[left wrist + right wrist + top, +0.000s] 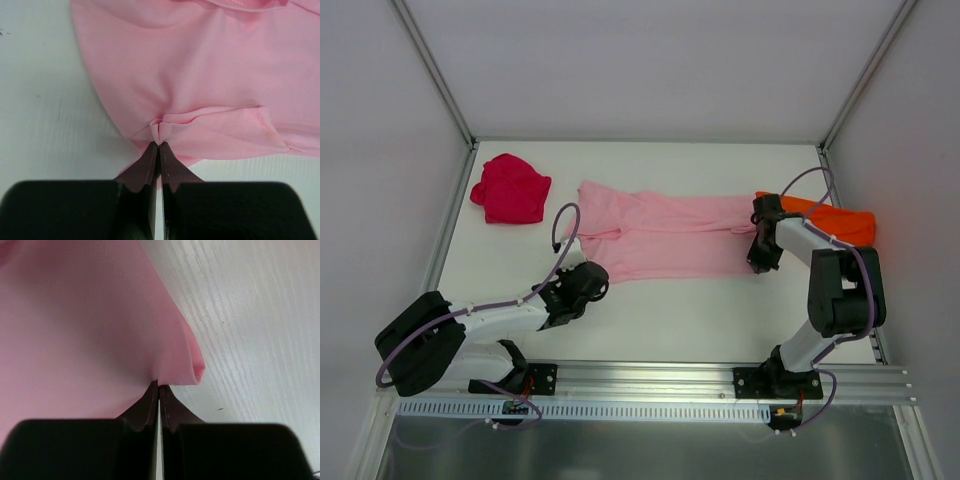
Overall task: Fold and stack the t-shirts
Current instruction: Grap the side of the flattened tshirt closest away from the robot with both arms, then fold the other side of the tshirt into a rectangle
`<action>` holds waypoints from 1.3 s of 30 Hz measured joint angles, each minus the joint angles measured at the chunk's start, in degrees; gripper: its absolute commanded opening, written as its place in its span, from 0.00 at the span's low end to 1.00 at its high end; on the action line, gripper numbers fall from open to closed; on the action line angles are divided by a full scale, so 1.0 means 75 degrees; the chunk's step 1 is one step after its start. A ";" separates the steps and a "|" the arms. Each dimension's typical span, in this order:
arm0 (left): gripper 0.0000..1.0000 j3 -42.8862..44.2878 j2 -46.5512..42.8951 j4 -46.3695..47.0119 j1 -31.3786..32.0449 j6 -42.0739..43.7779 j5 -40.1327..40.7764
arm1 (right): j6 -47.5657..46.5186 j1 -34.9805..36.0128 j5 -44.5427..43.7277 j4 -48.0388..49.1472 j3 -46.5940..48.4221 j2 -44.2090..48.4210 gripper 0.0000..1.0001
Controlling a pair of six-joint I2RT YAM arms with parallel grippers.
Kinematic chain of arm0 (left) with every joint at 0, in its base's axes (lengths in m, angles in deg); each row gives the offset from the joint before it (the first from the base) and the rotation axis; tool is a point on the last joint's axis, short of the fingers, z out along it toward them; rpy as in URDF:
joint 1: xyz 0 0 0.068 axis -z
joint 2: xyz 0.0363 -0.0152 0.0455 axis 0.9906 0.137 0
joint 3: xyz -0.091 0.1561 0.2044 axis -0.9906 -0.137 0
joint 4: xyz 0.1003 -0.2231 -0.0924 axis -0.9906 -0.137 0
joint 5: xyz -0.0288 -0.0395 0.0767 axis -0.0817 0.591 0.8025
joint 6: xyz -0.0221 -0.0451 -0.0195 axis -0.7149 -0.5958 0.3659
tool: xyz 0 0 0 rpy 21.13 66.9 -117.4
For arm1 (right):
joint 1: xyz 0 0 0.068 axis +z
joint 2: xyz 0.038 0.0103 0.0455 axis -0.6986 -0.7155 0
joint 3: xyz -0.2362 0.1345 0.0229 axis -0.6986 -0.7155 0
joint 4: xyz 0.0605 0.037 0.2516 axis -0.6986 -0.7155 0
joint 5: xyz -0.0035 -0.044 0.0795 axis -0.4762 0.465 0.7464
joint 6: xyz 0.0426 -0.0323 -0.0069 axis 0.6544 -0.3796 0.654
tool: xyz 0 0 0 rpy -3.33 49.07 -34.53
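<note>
The pink t-shirt (pixel 660 235) is spread across the tabletop's (pixel 700 310) middle, pinched at 8 o'clock by the closed left fingers (pixel 146 170) and at 3 o'clock by the closed right fingers (pixel 172 407). The red t-shirt (pixel 510 188) is bunched at 10 o'clock.

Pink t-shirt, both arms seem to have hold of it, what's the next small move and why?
Probably lift both ends together, just off the table. The left jaws and the right jaws are each shut on a pinch of the near edge of the pink t-shirt, at opposite ends, and it lies flat.
</note>
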 measured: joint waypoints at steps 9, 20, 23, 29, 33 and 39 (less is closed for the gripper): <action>0.00 -0.0256 -0.0009 0.0358 0.0000 0.0262 0.0125 | -0.0236 0.1279 -0.0758 0.0341 -0.0111 0.0344 0.01; 0.00 0.0667 -0.0192 0.0271 0.0000 0.0924 0.0819 | -0.0300 0.1676 -0.1932 0.0277 0.0382 0.0915 0.01; 0.00 0.1142 -0.0157 0.0157 -0.0003 0.1058 0.1116 | -0.0312 0.1682 -0.2363 0.0119 0.0778 0.0915 0.01; 0.00 0.2576 0.0650 -0.0105 -0.0026 0.1335 0.1696 | -0.0507 0.1690 -0.3171 -0.0262 0.1813 0.0845 0.01; 0.00 0.3375 0.1381 -0.0178 -0.0201 0.1498 0.1798 | -0.0755 0.1690 -0.3555 -0.0408 0.2579 0.0527 0.01; 0.00 0.4170 0.2489 -0.0274 -0.0705 0.1649 0.1781 | -0.1078 0.1614 -0.3745 -0.0621 0.3488 -0.0221 0.01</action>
